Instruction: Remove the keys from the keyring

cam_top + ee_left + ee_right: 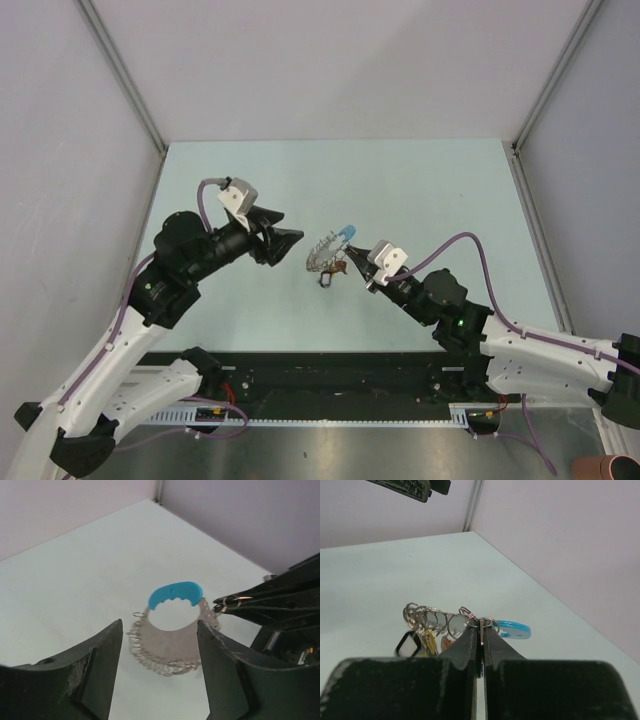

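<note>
The keyring [326, 252] is a floppy loop of small silvery rings with a light-blue band [347, 231], held above the table. My right gripper [352, 259] is shut on one of its rings next to the blue band, as the right wrist view [481, 626] shows. A dark key [324, 281] and a red-headed key [338, 268] hang under the loop. In the right wrist view the dark key [407, 644] and the red one [447, 641] hang left of my fingers. My left gripper [297, 244] is open and empty, just left of the loop. In the left wrist view the keyring [170, 652] lies just beyond the open left gripper [160, 627].
The pale green table [430, 190] is walled at the back and on both sides by grey panels. A yellow piece [431, 642] hangs among the keys. A black rail [330, 375] runs along the near edge by the arm bases.
</note>
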Robot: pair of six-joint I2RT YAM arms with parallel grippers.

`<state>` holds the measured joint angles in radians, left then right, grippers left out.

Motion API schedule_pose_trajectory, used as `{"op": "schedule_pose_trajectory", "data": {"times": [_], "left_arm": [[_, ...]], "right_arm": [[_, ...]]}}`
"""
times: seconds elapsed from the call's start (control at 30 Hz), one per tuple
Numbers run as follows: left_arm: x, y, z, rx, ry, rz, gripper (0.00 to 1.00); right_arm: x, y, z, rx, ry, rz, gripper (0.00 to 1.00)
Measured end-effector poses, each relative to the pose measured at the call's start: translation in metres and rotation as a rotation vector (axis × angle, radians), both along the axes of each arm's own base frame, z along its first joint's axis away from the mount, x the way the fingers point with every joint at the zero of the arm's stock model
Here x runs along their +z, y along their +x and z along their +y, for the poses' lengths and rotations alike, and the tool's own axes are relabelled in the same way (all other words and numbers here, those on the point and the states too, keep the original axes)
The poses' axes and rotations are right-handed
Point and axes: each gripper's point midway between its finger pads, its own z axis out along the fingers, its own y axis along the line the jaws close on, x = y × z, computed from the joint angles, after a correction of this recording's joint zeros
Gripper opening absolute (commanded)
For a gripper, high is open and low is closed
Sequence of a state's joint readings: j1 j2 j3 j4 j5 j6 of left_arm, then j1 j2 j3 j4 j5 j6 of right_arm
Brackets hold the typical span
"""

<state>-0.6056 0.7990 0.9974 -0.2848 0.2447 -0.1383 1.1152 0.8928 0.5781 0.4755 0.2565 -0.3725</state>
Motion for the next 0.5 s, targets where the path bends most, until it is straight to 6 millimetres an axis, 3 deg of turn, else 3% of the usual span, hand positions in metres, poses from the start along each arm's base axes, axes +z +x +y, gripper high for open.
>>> {"op": "schedule_pose_trajectory", "data": {"times": [0.23,0.5], "left_arm": [[0.013,-0.028,-0.031,-0.268,-0.026,-0.069,0.56],[-0.014,-0.041,-0.061,-0.505,0.022,-0.007,0.48]], "right_arm": [[0.002,-0.006,0.004,0.050,-0.001,-0.010,0.00],[0.005,-0.027,0.016,0.185,-0.010,-0.035,0.00]]}}
